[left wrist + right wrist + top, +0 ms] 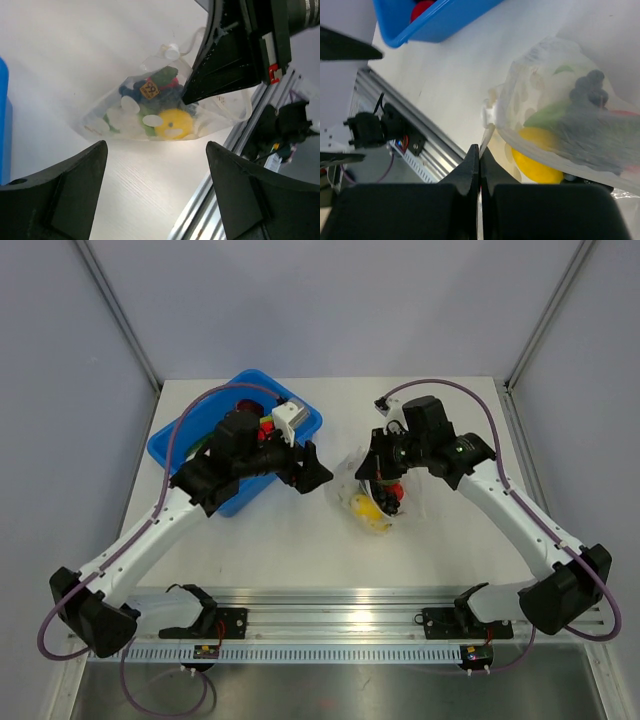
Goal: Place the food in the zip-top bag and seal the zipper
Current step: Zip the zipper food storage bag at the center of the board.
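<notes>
The zip-top bag [372, 498] lies mid-table, dotted and crinkly, with a yellow pepper [368, 510], dark purple pieces [132, 90] and green pieces inside. My right gripper [378, 462] is shut on the bag's zipper strip [486, 140], just below its white slider [487, 114]; in the right wrist view the gripper [480, 155] has its jaws together and the bag [565, 110] hangs to the right. My left gripper [318, 468] is open and empty, just left of the bag and apart from it. In the left wrist view this gripper [156, 190] faces the bag [150, 112].
A blue tub [165, 450] stands at the back left under my left arm, with red pieces [245, 406] still in it. It shows in the right wrist view [435, 25] too. An aluminium rail [330, 625] runs along the near edge.
</notes>
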Available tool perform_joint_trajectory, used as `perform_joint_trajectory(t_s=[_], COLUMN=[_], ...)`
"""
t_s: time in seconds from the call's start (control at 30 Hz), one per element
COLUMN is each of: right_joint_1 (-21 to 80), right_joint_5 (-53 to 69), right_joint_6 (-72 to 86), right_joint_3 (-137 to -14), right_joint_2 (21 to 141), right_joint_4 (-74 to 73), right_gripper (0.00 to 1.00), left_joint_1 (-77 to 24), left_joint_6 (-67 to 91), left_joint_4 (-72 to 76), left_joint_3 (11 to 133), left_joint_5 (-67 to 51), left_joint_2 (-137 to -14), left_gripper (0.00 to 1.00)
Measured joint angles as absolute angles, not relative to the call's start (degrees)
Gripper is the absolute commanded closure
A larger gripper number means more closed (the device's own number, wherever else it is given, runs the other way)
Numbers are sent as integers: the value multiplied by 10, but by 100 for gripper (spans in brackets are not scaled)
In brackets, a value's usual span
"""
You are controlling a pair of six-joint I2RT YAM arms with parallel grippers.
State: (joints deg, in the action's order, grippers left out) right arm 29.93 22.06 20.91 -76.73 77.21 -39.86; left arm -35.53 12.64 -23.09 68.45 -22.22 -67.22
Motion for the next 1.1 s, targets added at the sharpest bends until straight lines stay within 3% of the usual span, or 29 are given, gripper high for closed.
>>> perform_joint_trajectory(t_s=[0.13, 0.77, 0.93, 1.1], right_joint_1=[299, 299, 299, 299], right_joint_5=[283, 373, 376, 375], right_joint_6=[160, 66, 63, 63], right_joint_3=[-757, -745, -742, -742], right_joint_2=[758, 737, 736, 736], right_joint_4=[-408, -467, -467, -467], right_gripper=[100, 100, 100, 100], left_joint_1=[-359, -343, -342, -342], left_joint_6=[41, -101, -94, -74], left_joint_4=[-207, -157, -148, -134], left_joint_3=[677, 708, 714, 714], left_joint_5=[-288, -495, -534, -568], left_joint_2=[-715, -853, -873, -882], left_gripper=[25, 27, 34, 50])
